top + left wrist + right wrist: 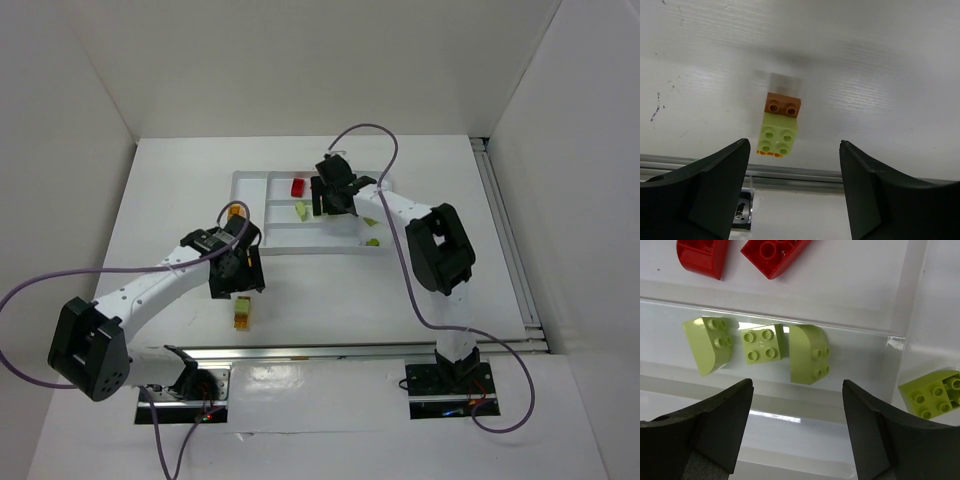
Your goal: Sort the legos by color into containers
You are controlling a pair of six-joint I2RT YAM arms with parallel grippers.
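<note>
A small stack of legos [779, 134], light green between orange pieces, lies on the table near the front rail; it also shows in the top view [242, 313]. My left gripper [795, 167] hangs open and empty just above and near it, also seen from the top [238, 278]. My right gripper [797, 412] is open and empty over the white tray [262, 240]. Three light green legos [761, 343] lie in the tray's middle slot. Two red legos [771, 255] lie in the far slot. Another green lego [935, 392] lies right of a ridge.
A single orange lego [236, 211] sits in the left end of the tray, beside my left wrist. A metal rail [330, 350] runs along the table's near edge. White walls enclose the table on the left, far and right sides.
</note>
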